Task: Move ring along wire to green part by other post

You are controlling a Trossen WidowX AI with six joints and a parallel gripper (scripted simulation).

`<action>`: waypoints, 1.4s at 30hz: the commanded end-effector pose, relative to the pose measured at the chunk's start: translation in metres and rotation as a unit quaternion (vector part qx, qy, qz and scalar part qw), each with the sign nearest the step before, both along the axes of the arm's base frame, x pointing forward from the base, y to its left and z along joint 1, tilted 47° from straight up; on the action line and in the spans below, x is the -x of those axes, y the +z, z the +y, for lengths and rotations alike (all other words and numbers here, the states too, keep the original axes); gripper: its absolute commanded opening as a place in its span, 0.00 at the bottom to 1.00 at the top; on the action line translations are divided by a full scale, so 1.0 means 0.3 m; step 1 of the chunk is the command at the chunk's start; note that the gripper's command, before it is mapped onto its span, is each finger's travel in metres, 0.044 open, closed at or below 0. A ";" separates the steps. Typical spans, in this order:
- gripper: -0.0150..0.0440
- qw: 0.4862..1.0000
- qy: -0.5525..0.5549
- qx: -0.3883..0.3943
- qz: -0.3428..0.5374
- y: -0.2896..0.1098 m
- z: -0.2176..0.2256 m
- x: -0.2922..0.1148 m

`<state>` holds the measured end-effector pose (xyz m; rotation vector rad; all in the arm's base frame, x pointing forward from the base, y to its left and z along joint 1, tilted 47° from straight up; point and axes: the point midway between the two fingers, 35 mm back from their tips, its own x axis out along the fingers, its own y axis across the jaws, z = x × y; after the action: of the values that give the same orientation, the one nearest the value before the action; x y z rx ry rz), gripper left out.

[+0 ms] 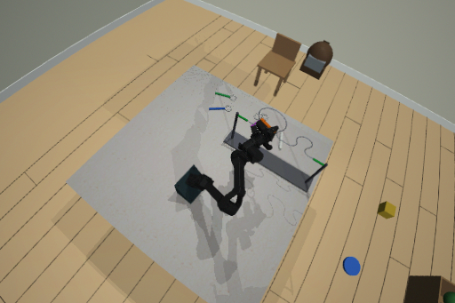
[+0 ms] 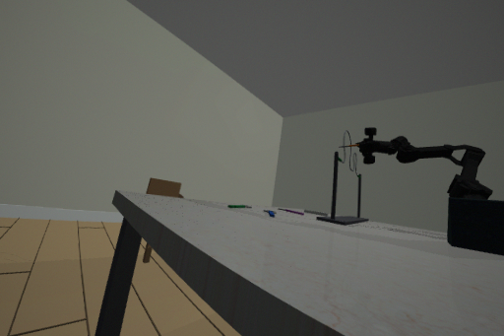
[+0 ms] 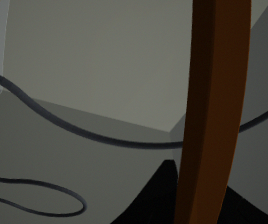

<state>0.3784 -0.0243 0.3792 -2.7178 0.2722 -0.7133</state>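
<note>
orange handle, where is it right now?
In the top view the orange handle sits clamped in the gripper, above the dark base plate, closer to the post at its left end.

Pale grey-green painted walls (image 1: 311, 2) with a light skirting board, tan wooden plank floor (image 1: 89, 73), pale grey speckled counter (image 1: 133, 171) on dark legs, small brown wooden chair (image 1: 279, 60) by the far wall, soft shadows falling across the counter top
</note>
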 end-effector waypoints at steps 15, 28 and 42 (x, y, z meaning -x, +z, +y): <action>0.00 0.996 0.006 0.083 0.014 0.006 0.007 0.001; 0.00 0.998 0.005 0.067 0.010 -0.002 -0.047 0.013; 0.00 0.999 0.000 -0.043 -0.015 -0.048 -0.164 0.040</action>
<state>0.3683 -0.0666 0.3690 -2.6797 0.2738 -0.7241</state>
